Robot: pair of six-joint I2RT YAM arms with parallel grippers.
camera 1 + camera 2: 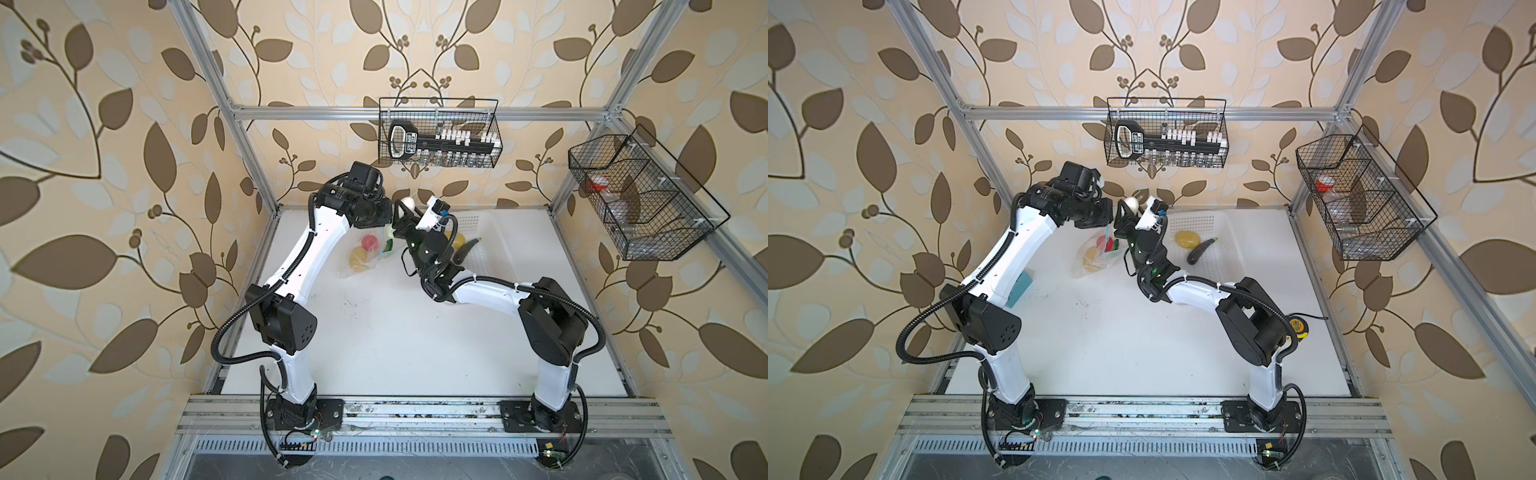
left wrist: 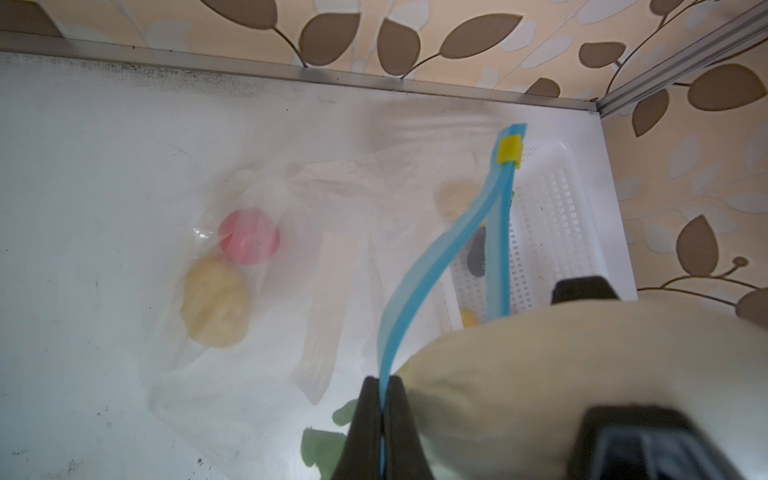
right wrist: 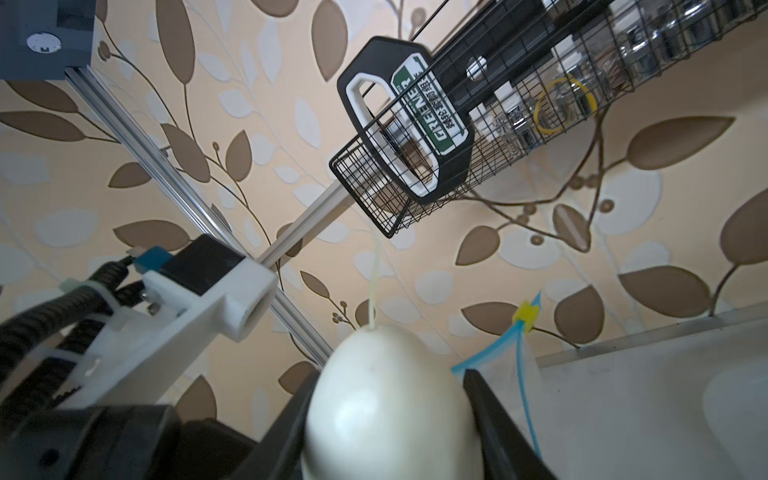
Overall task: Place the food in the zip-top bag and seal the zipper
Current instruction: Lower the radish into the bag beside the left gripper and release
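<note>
Left wrist cam tells most of the story. The left gripper [image 2: 381, 401] has its jaws pinched tight on the zipper [image 2: 419, 282], that soft light-blue strip, and it's lifting one lip of the bag [image 2: 291, 316] so the mouth gapes. The little yellow slider [image 2: 510, 150] sits at the far end of the strip, so nothing is sealed yet.

Through the thin, cloudy, crinkly film I can see a round red tomato [image 2: 249, 237] and a lumpy tan potato [image 2: 216, 301] touching each other down in the bag, which sags onto the white worktop [image 1: 395, 332]. There's something green [image 2: 320, 449] near the mouth, too blurry for me to say whether it's inside.

The right gripper [image 3: 384, 382] has its jaws about half spread around a white vegetable [image 3: 390, 415]. It's smooth, glossy and egg-shaped, with a thin stalk on top. It's up in the air right beside the left gripper, close to the raised mouth.

In a top view the white perforated basket [image 1: 1225, 257] holds a second potato [image 1: 1187, 239] and a dark curved eggplant [image 1: 1200, 251].

So I'd call it around halfway. The way I read it, this piece goes in next, then the basket stuff, then the slider gets run along the strip.
</note>
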